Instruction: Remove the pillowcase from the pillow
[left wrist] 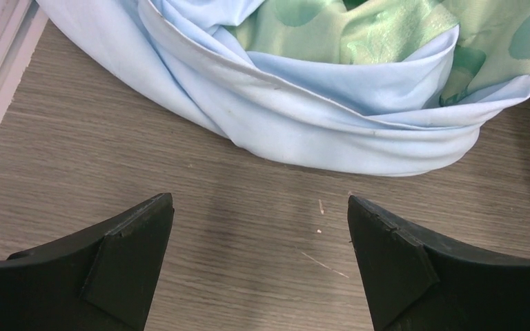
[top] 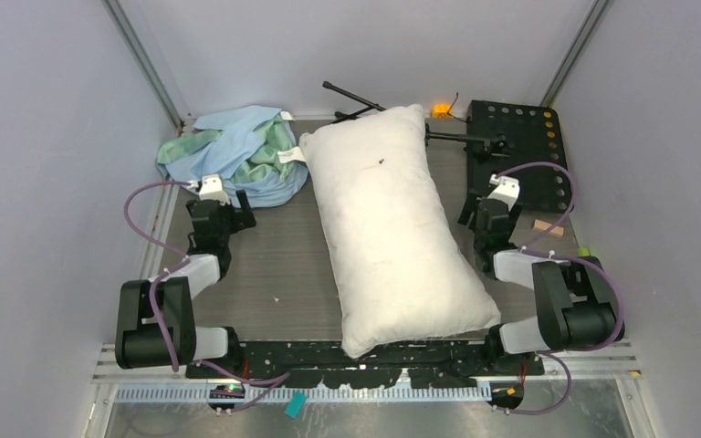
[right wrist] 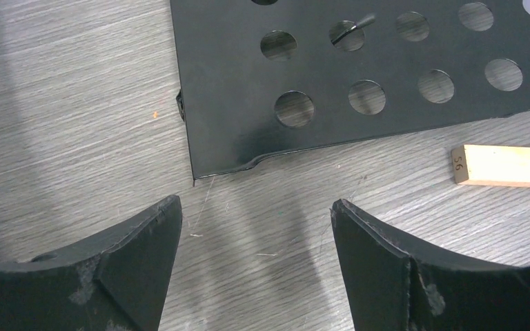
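Step in hand, by the look of it: wrap-up. Pillow (top: 392,228) bare; pillowcase (top: 237,155) heaped just left of the pillow's far end. Left gripper (left wrist: 261,207) wide, empty, low over the table (top: 274,265), just short of that heap. Right gripper (right wrist: 257,207) wide, empty, right of the pillow. Next: likely just retracting, nothing to grasp.

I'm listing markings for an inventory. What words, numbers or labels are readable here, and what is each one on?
"56": on the end face of the wooden block, printed sideways, seen from the right wrist.
White tag on the pillowcase: too small to read.
Pillow and black holed plate: no text visible.
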